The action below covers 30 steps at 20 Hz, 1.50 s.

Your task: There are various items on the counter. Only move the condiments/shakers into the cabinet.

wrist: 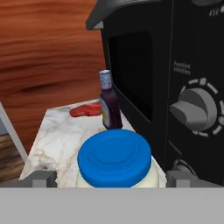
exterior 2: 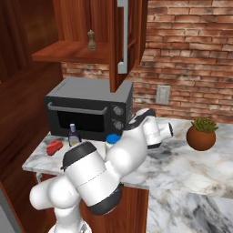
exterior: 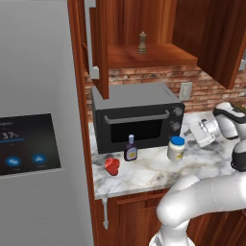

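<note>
Fingers (wrist: 42, 178) are spread wide, one tip at each lower corner of your hand view, and the blue-lidded jar (wrist: 116, 161) sits between them with clear space on both sides. Nothing is pinched; you can see no contact between either tip and the jar. From the left base view, the gripper (exterior: 199, 136) hangs just right of that jar (exterior: 176, 148), pointing toward it, in front of the lower right corner of the black microwave (exterior: 137, 117).

Look at the jar: white body, flat round blue lid, yellow label on the side facing the left base camera. It stands upright on the marbled counter (exterior: 144, 175), close to the microwave's knob panel. In the right base view, you see only its lid and shoulder (exterior 2: 112, 140) past the arm.

Further along the counter, the dark bottle (wrist: 109, 105) with a white cap stands upright just in front of the microwave door, well apart from the jar. Beyond it lies the small red lumpy object (wrist: 86, 110), near the counter's far edge beside the grey fridge (exterior: 38, 120).

The brown pepper mill (exterior: 142, 43) stands upright on the shelf of the wall cabinet (exterior: 149, 55), whose doors are swung open above the microwave. A potted plant (exterior 2: 201, 133) sits on the counter away to the right, near the brick wall.
</note>
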{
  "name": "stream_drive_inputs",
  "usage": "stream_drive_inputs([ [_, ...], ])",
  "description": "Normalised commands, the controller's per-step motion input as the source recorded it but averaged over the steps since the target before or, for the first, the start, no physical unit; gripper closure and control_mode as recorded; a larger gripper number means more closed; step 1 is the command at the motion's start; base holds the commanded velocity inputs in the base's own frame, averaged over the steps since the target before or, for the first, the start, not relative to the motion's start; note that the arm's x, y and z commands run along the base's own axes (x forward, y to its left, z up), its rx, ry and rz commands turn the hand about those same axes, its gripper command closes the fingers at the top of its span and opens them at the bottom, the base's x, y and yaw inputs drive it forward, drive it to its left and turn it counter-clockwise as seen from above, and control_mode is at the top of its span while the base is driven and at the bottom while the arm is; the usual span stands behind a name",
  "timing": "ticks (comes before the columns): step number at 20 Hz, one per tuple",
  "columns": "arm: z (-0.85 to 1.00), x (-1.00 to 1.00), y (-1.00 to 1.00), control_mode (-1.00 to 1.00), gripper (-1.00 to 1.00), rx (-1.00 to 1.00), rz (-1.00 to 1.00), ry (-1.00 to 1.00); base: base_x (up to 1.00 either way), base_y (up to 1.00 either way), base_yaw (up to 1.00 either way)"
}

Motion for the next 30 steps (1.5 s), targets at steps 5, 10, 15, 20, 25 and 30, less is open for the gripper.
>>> stream_drive_inputs([
  [5, -0.03, 0.0, 0.0, -1.0, -1.0, 0.0, 0.0, 0.0, 0.0, 0.0, 0.0],
  [10, -0.21, 0.0, 0.0, -1.0, -1.0, 0.0, 0.0, 0.0, 0.0, 0.0, 0.0],
  [15, -0.15, 0.0, 0.0, -1.0, -1.0, 0.0, 0.0, 0.0, 0.0, 0.0, 0.0],
  [20, 0.0, 0.0, 0.13, -1.0, -1.0, 0.0, 0.0, 0.0, 0.0, 0.0, 0.0],
  [25, 0.0, 0.0, 0.21, -1.0, -1.0, 0.0, 0.0, 0.02, 0.0, 0.0, 0.0],
  [30, -0.03, 0.0, 0.13, -1.0, -1.0, 0.0, 0.0, 0.06, 0.0, 0.0, 0.0],
])
